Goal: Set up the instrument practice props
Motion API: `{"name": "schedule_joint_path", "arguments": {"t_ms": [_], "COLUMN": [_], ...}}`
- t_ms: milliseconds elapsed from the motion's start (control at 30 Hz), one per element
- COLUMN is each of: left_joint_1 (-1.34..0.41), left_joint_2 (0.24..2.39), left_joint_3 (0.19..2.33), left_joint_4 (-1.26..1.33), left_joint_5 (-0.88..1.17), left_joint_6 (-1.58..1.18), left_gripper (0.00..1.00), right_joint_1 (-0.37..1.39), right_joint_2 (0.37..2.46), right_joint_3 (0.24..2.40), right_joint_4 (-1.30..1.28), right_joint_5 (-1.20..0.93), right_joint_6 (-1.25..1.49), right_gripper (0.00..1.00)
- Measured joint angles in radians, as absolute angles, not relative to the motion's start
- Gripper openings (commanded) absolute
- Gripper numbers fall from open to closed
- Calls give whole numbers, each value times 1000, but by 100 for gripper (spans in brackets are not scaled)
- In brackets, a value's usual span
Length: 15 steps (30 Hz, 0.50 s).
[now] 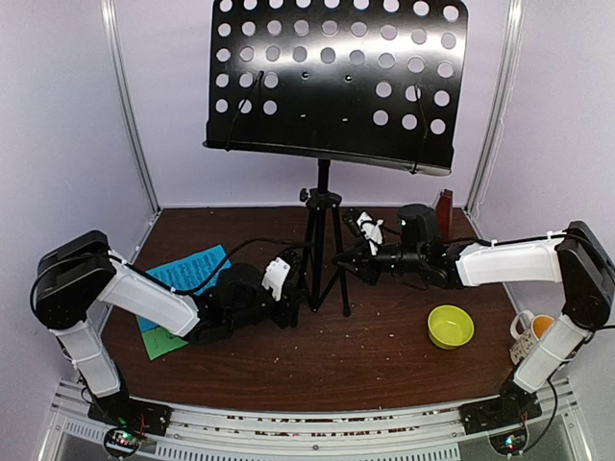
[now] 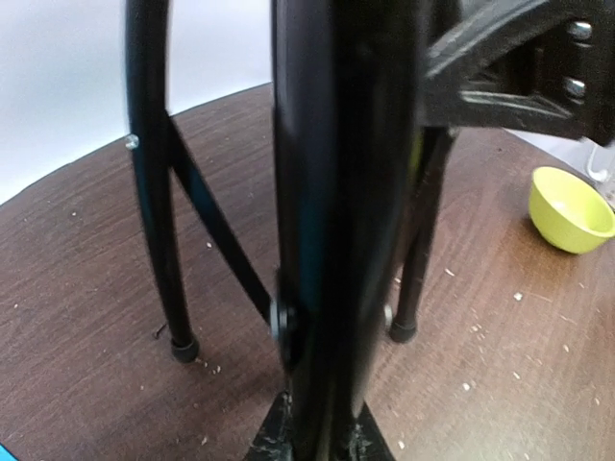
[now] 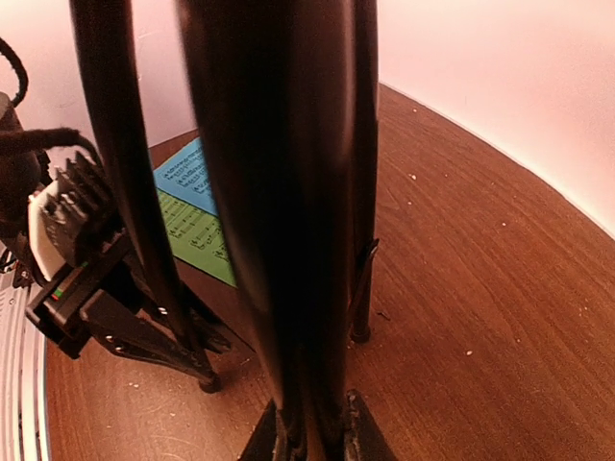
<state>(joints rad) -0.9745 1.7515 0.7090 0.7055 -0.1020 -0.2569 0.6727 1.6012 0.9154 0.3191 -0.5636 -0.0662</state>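
Far left: the music sheets [image 1: 187, 274], one blue and one green, thin printed paper, lie flat on the brown wood-grain worktop [image 1: 384, 365], partly under the left forearm.

Left pincer [image 2: 317, 444]: closed on a smooth black tube low in the tripod. The tube fills the gap between the tips. I cannot tell whether it is a leg or the centre post.

Centre: the music stand [image 1: 332, 77] is upright, long axis vertical, with its perforated black metal desk tilted high above both arms and rubber-tipped feet on the worktop. The two pincers meet it from opposite sides, the right one higher, so I judge any shift has to be made by both arms together or the top-heavy stand will lean.

Right pincer [image 3: 309, 437]: clamped on a tripod tube from the right.

Far right: the metronome [image 1: 444, 209], reddish-brown, stands by the back wall behind the right arm, which is the nearer one. The glossy yellow-green bowl [image 1: 450, 327] and the mug [image 1: 527, 331] sit near right.
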Motion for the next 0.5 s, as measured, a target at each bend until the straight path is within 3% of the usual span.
{"name": "schedule_joint_path", "arguments": {"t_ms": [500], "left_joint_1": [-986], "left_joint_2": [1550], "left_joint_3": [513], "left_joint_4": [717], "left_joint_5": [-17], "left_joint_6": [-262], "left_gripper": [0], "right_joint_1": [728], "right_joint_2": [1479], "right_joint_3": [875], "right_joint_4": [142], "right_joint_5": [-505], "right_joint_6": [-56], "right_gripper": [0]}}
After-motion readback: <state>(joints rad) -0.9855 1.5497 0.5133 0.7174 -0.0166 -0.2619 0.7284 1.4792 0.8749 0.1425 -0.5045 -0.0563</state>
